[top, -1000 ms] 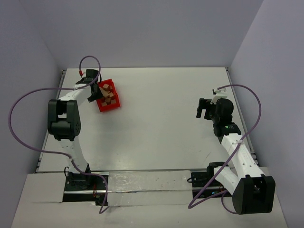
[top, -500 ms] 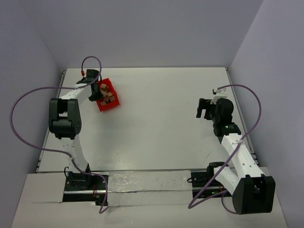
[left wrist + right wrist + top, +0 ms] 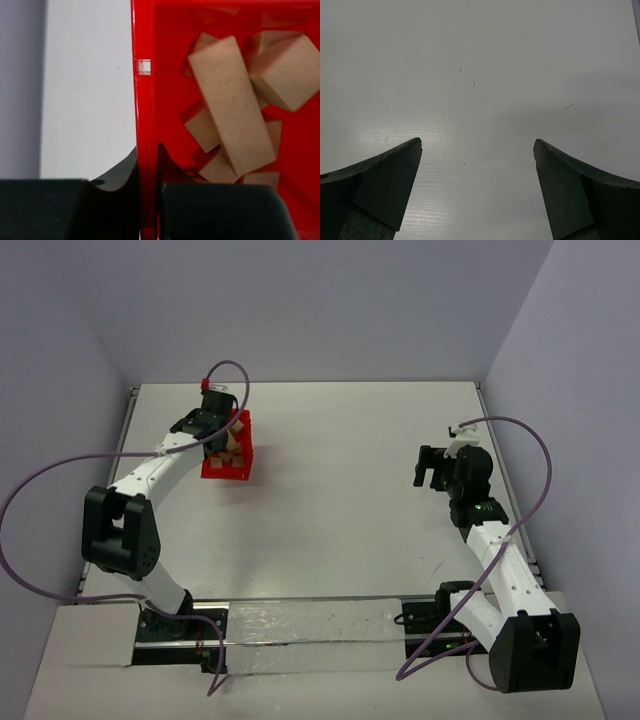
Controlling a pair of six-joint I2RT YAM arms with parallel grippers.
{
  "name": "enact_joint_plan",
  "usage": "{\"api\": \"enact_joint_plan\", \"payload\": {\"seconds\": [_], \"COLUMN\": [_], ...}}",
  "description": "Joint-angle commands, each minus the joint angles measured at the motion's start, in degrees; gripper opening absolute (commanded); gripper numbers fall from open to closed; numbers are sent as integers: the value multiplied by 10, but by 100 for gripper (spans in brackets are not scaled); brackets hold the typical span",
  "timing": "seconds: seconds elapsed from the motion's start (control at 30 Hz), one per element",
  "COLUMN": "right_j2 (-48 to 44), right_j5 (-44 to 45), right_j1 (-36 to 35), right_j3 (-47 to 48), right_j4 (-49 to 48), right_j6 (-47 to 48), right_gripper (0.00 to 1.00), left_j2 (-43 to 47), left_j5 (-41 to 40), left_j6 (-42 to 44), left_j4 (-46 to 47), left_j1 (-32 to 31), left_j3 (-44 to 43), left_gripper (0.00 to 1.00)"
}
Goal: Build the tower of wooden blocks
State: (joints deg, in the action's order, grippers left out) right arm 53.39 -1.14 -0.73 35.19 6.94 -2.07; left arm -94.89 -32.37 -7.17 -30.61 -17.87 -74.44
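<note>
Several light-tan wooden blocks (image 3: 234,440) lie jumbled inside a red plastic bin (image 3: 214,470) at the table's far left. In the left wrist view the blocks (image 3: 230,105) fill the bin, and the bin's left wall (image 3: 145,100) runs straight between my fingers. My left gripper (image 3: 213,428) (image 3: 147,155) is shut on that wall, one finger outside and one inside. My right gripper (image 3: 428,468) (image 3: 477,145) is open and empty over bare table on the right, far from the bin.
The white table (image 3: 340,490) is ringed by grey walls at the back and sides. Purple cables loop from both arms. The arm bases stand on a rail along the near edge (image 3: 300,625).
My left arm has stretched out and swung right, and the red bin in its grip has turned to sit squarer and slightly more to the right. The right arm has not moved.
</note>
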Motion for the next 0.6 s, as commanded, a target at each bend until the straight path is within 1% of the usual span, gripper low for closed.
{"api": "enact_joint_plan", "payload": {"seconds": [0.0, 0.1, 0.27, 0.4, 0.5, 0.53, 0.57], "right_j2": [-13, -14, -16, -17, -14, -14, -13], "right_j5": [-2, -2, -1, 1, 2, 2, 2], "right_j1": [3, 4, 3, 4, 3, 3, 3], "right_j3": [29, 28, 27, 27, 27, 27, 27], "right_j4": [-11, -11, -9, -9, -10, -10, -10], "right_j6": [1, 1, 2, 2, 3, 3, 3], "right_gripper": [100, 100, 100, 100, 100, 100, 100], "left_j2": [39, 43, 35, 24, 20, 20, 20], "left_j5": [-119, -178, -259, -302, -353, -357, -376], "left_j6": [79, 114, 147, 170, 213, 219, 247], "left_j4": [5, 10, 39, 73, 119, 136, 160], "left_j1": [-64, -117, -201, -258, -297, -308, -320], "left_j3": [26, 58, 107, 132, 162, 166, 182], "left_gripper": [0, 0, 0, 0, 0, 0, 0]}}
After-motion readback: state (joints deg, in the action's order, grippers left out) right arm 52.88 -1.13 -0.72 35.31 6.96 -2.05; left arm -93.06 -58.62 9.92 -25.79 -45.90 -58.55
